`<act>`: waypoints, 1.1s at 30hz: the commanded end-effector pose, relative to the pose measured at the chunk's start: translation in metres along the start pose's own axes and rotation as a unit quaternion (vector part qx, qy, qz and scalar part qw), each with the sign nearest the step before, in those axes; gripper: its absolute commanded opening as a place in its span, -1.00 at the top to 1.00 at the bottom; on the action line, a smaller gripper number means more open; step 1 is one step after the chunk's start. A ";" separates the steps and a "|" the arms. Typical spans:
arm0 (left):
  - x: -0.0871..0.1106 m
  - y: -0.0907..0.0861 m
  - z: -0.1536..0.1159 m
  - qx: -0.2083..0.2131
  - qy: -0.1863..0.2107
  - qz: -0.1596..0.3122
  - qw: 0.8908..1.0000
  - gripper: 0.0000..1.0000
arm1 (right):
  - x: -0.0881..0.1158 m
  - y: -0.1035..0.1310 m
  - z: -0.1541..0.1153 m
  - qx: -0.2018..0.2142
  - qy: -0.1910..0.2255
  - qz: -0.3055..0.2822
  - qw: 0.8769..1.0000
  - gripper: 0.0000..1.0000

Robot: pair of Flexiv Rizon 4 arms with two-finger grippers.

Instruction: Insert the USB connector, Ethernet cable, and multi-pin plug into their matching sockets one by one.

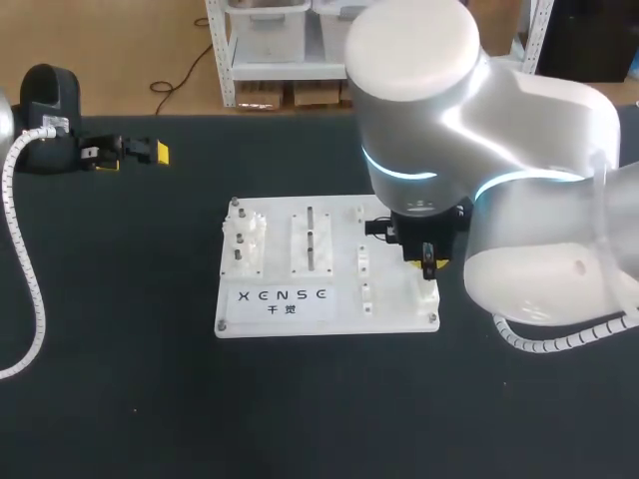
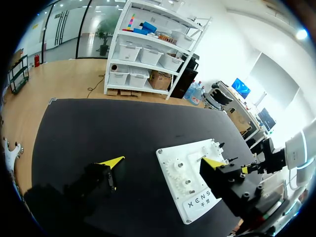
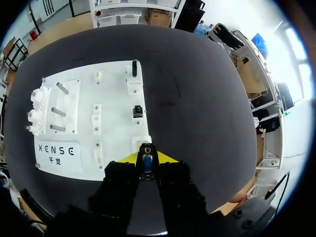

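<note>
Bench carries one white board, set mid-bench.
Right arm stands over the board's near right corner. Right jaws narrow, clamped on one blue-faced plug between the two yellow fingertips. Plug sits just above that corner; plug type not readable.
On the board: three metal pegs left of its middle, and two dark fittings in its right column.
Left jaws well off the board's far left side, spread wide, two yellow fingertips apart.
</note>
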State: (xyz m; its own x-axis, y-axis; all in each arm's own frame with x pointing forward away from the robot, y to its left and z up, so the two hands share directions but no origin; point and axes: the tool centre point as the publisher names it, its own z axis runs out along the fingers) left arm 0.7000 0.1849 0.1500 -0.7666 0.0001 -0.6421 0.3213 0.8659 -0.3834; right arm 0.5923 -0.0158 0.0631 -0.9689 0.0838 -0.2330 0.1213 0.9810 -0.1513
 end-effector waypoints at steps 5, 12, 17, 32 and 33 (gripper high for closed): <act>0.000 0.000 0.000 0.000 0.000 0.000 1.000 -1.00 | -0.004 0.003 0.004 0.000 0.000 0.000 1.000 1.00; 0.000 0.000 0.000 0.000 0.000 0.000 1.000 -1.00 | -0.005 0.002 0.003 0.001 -0.002 0.000 1.000 1.00; 0.000 0.000 0.000 0.000 0.000 0.000 1.000 -1.00 | -0.005 0.002 0.004 0.003 -0.003 -0.001 1.000 1.00; 0.000 0.000 0.000 0.000 0.000 0.000 1.000 -1.00 | 0.006 -0.001 0.015 0.009 0.000 -0.003 1.000 1.00; 0.000 0.000 0.000 0.000 0.000 0.000 1.000 -1.00 | 0.006 -0.001 0.016 0.007 0.002 -0.001 1.000 1.00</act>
State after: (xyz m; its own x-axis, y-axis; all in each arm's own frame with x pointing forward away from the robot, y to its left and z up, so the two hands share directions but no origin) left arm 0.7000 0.1849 0.1500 -0.7666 0.0001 -0.6421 0.3213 0.8659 -0.3834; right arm 0.5893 -0.0173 0.0602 -0.9696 0.0797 -0.2312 0.1210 0.9780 -0.1700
